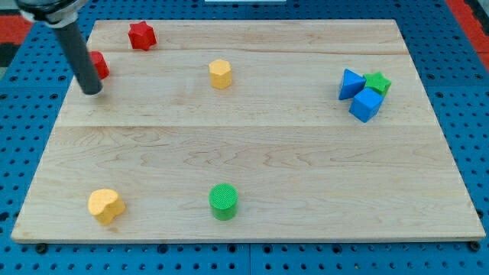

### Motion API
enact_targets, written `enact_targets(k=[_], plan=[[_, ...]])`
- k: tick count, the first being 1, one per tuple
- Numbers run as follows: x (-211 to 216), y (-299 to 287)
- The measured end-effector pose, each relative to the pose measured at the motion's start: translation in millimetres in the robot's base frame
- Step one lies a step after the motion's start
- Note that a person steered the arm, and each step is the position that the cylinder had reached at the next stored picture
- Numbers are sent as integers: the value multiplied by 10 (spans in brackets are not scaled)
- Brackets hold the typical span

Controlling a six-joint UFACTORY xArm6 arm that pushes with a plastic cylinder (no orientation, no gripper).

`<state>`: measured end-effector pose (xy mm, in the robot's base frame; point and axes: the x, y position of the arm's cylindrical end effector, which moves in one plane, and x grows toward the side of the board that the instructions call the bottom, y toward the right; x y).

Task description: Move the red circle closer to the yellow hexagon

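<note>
The red circle (99, 65) sits near the board's left edge at the view's upper left, partly hidden behind my rod. My tip (92, 91) rests on the board just below and slightly left of it, touching or nearly touching. The yellow hexagon (220, 74) stands to the right of the red circle, in the upper middle of the board, well apart from it.
A red star (141, 35) lies at the top left. A blue triangle (350, 82), a green star (377, 82) and a blue cube (365, 104) cluster at the right. A yellow heart (105, 205) and a green cylinder (224, 202) sit near the bottom edge. The wooden board (252, 153) lies on blue pegboard.
</note>
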<state>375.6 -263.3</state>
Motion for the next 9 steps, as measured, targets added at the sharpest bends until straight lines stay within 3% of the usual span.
enact_targets(k=[1,4,5,6,9], plan=[[-4,-414],[-560,-285],[-650,-100],[-379,455],[-487,1535]])
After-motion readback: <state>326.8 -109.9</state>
